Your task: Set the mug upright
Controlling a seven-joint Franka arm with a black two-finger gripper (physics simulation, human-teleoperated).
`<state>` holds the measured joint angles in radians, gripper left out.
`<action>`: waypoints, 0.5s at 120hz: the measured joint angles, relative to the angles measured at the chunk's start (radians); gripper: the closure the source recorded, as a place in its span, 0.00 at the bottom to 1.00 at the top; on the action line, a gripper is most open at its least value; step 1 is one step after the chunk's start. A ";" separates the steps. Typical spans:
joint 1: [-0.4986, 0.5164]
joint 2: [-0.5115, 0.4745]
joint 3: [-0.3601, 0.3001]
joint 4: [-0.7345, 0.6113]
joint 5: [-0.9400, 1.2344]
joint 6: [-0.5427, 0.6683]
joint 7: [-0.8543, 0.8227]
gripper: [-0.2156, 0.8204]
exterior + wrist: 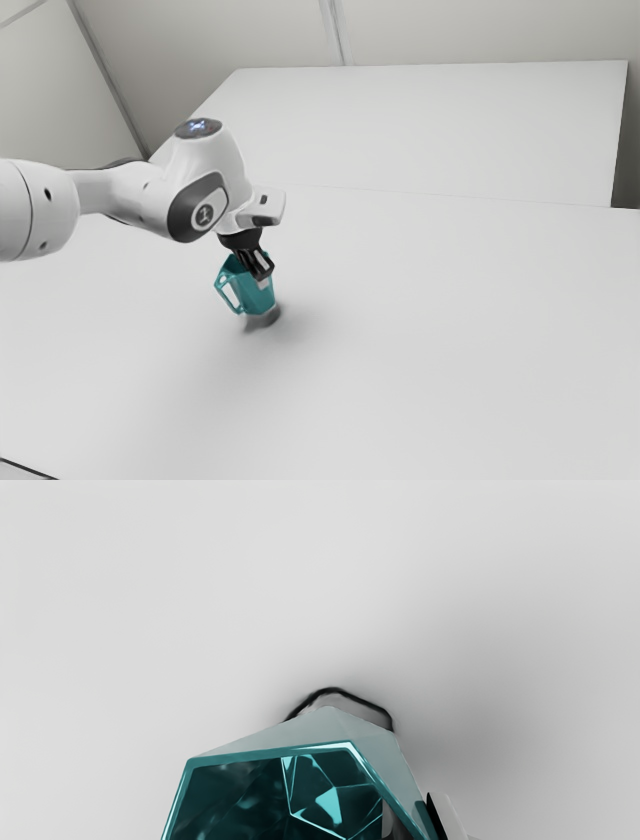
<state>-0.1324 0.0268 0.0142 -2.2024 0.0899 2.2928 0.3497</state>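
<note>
The black gripper (263,277) reaches down to the teal faceted mug (252,295), shut on its side wall near the rim. The mug's handle points to the exterior view's left, and its body leans slightly. A dark shadow lies under its base; I cannot tell whether the base touches the table. In the wrist view the gripper (416,824) has one finger outside the wall of the mug (370,752) and a part of the other visible within the opening. The open mouth faces the hand camera.
The white table (430,330) spreads around the mug, and another white surface (430,130) stands behind it. The arm comes in from the exterior view's left, above the table.
</note>
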 joint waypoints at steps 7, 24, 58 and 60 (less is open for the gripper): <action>0.000 -0.001 -0.001 -0.007 0.009 0.025 -0.019 0.96; 0.006 -0.002 -0.004 -0.036 0.014 0.079 -0.063 0.96; 0.018 -0.003 -0.005 -0.069 0.010 0.138 -0.135 0.96; 0.018 -0.001 -0.005 -0.070 0.010 0.140 -0.139 0.96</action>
<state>-0.1142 0.0256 0.0095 -2.2724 0.1003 2.4330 0.2107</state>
